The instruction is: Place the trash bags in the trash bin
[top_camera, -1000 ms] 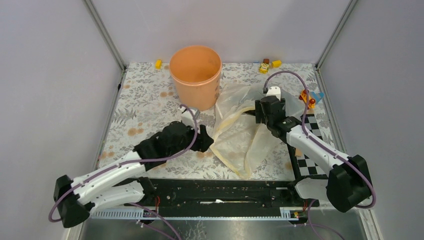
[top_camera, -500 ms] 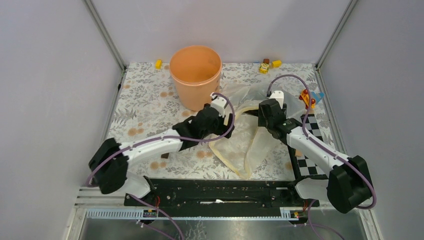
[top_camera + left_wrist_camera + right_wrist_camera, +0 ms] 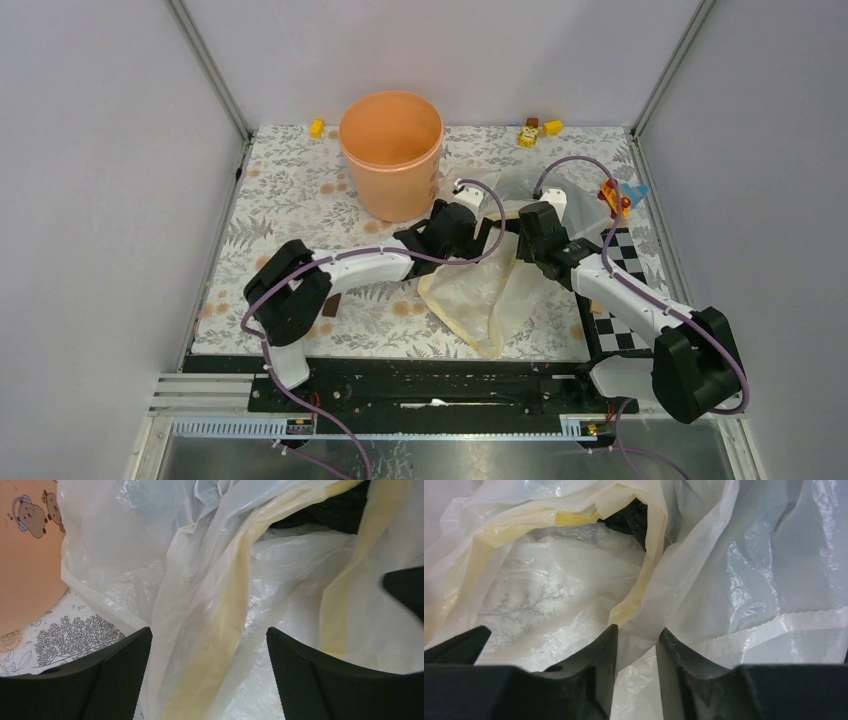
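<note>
Top external view: crumpled translucent white-and-yellow plastic trash bags (image 3: 478, 290) are seen on the floral table (image 3: 290, 200) just beside the round peach-orange plastic trash bin (image 3: 391, 150), not yet inside, with both arms reaching over them, presumably for gathering. Only by the wrist views are the claws resolved — left gripper (image 3: 207, 645) spread wide astride a yellowish fold, right gripper (image 3: 636, 650) judged pinched on a thin pleat.

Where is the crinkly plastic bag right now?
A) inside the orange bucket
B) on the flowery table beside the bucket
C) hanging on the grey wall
B: the trash bag lies spread on the table beside the trash bin, whose inside shows only bare orange.
</note>
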